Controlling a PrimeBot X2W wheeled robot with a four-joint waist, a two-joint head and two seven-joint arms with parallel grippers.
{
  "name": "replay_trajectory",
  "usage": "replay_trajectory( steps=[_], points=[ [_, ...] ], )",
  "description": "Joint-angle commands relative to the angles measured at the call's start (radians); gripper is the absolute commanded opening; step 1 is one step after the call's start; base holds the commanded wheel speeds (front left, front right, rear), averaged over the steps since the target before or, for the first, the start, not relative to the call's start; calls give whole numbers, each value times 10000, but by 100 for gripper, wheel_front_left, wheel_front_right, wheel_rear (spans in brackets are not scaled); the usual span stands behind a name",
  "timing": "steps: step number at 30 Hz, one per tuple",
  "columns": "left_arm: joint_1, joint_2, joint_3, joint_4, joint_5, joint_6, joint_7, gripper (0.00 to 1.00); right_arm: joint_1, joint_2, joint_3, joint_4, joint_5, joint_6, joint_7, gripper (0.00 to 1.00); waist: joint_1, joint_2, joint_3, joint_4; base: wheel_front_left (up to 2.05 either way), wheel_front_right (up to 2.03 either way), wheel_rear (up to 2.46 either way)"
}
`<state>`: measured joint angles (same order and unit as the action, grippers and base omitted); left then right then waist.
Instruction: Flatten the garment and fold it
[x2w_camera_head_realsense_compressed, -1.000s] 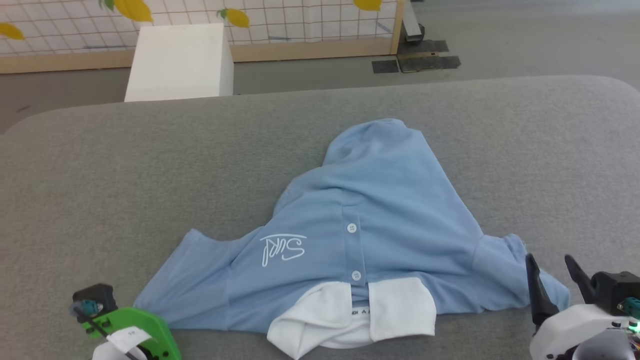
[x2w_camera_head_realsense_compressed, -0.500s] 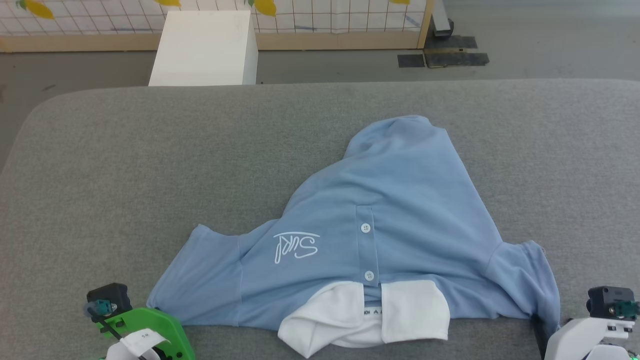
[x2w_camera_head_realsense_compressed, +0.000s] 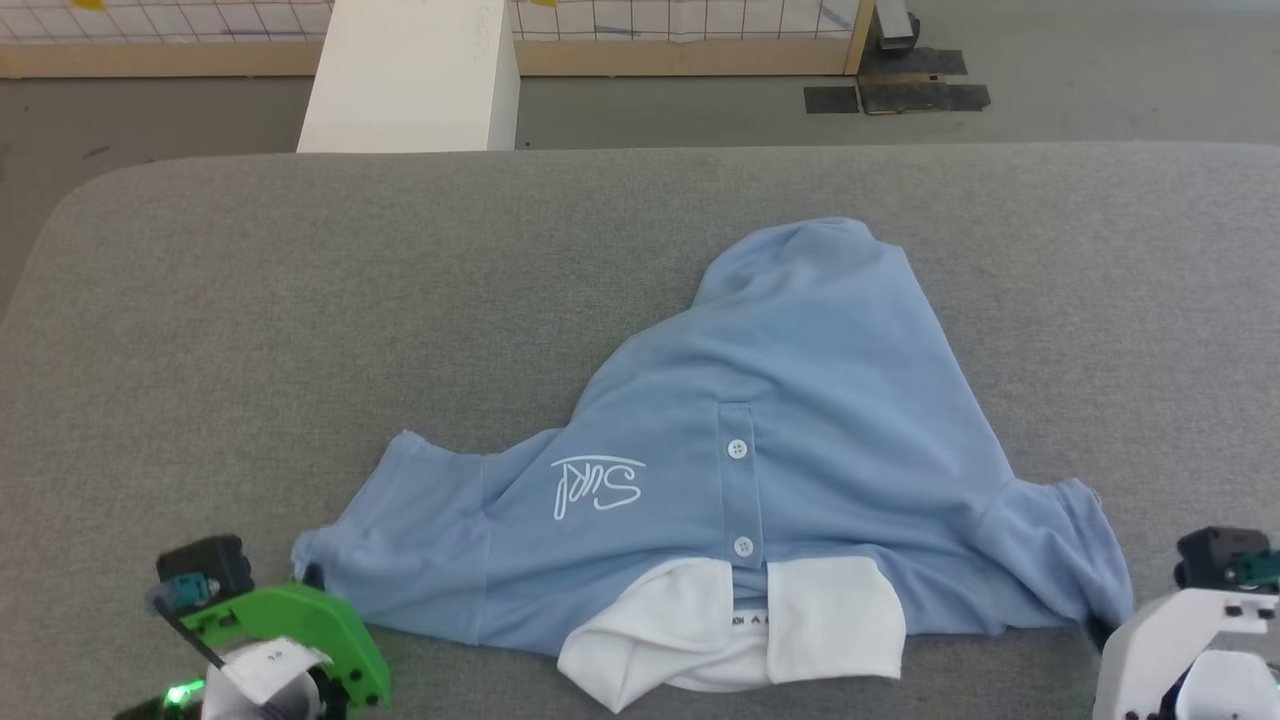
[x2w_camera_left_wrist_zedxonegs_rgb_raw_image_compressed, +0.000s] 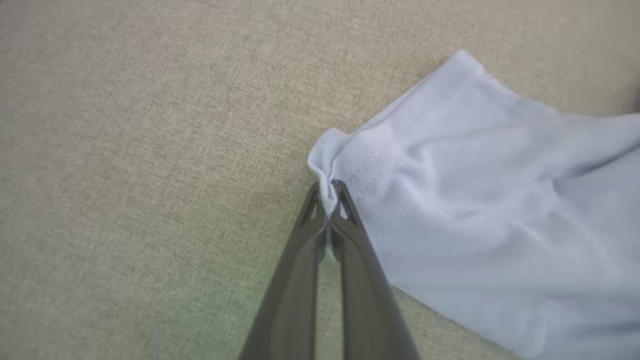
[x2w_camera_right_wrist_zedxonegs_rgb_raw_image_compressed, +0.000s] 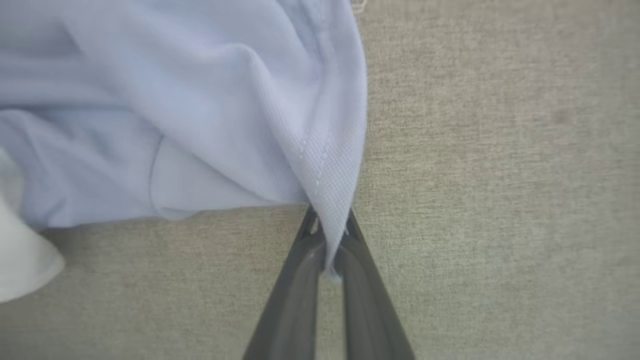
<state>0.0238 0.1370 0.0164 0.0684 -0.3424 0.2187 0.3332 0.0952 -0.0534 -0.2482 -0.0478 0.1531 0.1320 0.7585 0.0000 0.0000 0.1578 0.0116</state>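
1. Where the head view reaches its lower left corner, the left gripper (x2w_camera_head_realsense_compressed: 312, 577) is clamped on the garment (x2w_camera_head_realsense_compressed: 790, 380). It nips the outer hem corner of the left-hand sleeve (x2w_camera_head_realsense_compressed: 400, 540). In the left wrist view, a small pinch of pale blue knit is squeezed between its dark fingers (x2w_camera_left_wrist_zedxonegs_rgb_raw_image_compressed: 300, 280), which meet with no gap.
2. Above it, at the upper left of the head view, a white box (x2w_camera_head_realsense_compressed: 410, 80) stands on the floor (x2w_camera_head_realsense_compressed: 150, 110) beyond the grey cushion (x2w_camera_head_realsense_compressed: 250, 300).
3. Across the lower middle of the frame, the light blue garment lies front up on the cushion. It is spread wide along its near edge and bunched to a rounded peak toward the upper right of centre.
4. Its white script logo (x2w_camera_head_realsense_compressed: 597, 487) sits left of the buttoned placket (x2w_camera_head_realsense_compressed: 738, 490). The white collar (x2w_camera_head_realsense_compressed: 800, 625) lies at the bottom centre, its left flap curled.
5. Further right, the right-hand sleeve (x2w_camera_head_realsense_compressed: 1060, 560) tapers down toward the lower right corner.
6. At that corner the right gripper (x2w_camera_right_wrist_zedxonegs_rgb_raw_image_compressed: 331, 216) is closed on that sleeve's hem. The right wrist view shows a folded point of fabric caught between the two jaws, with bare cushion to its right.
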Motion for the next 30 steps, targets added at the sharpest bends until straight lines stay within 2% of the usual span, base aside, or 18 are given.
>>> replay_trajectory(
  steps=[1, 5, 7, 10, 13, 16, 20, 24, 30],
  points=[
    [-307, -17, 49, -270, -193, -174, -163, 0, 43, 32, -41, -414, 138, -13, 68, 0, 0, 0, -67, -62, 0, 0, 0],
    [-779, 16, 258, -1096, -1020, -849, -307, 0, -244, 25, -23, -1897, 206, -13, 533, 0, 0, 0, -188, -168, 0, 0, 0],
    [-1185, 52, 348, -1551, -1508, -1207, -229, 0, -545, -202, 76, -2658, 143, -13, 878, 0, 0, 0, -245, -215, 0, 0, 0],
    [-2025, 157, 420, -2234, -2174, -1591, 151, 0, -1385, -968, 254, -3449, 185, -13, 1374, 0, 0, 0, -272, -287, 0, 0, 0],
    [-3141, 196, 519, -2598, -2903, -1775, 661, 0, -2611, -1924, 536, -3654, 383, -13, 1749, 0, 0, 0, -185, -366, 0, 0, 0],
    [-4656, -28, 759, -2651, -3807, -1556, 1165, 0, -4299, -2942, 1030, -3336, 597, -13, 1976, 0, 0, 0, 59, -453, 0, 0, 0],
    [-6768, -111, 1030, -2127, -4257, -1046, 1428, 0, -6844, -3791, 1905, -2371, 814, -13, 1762, 0, 0, 0, 603, -599, 0, 0, 0],
    [-8940, -129, 1217, -1123, -4257, -607, 1167, 0, -9397, -4114, 2719, -988, 765, -13, 1211, 0, 0, 0, 1382, -747, 0, 0, 0],
    [-11916, -26, 1325, 484, -3817, -309, 81, 0, -12698, -3897, 3448, 1190, 88, -13, -192, 0, 0, 0, 2626, -984, 0, 0, 0]
  ],
)
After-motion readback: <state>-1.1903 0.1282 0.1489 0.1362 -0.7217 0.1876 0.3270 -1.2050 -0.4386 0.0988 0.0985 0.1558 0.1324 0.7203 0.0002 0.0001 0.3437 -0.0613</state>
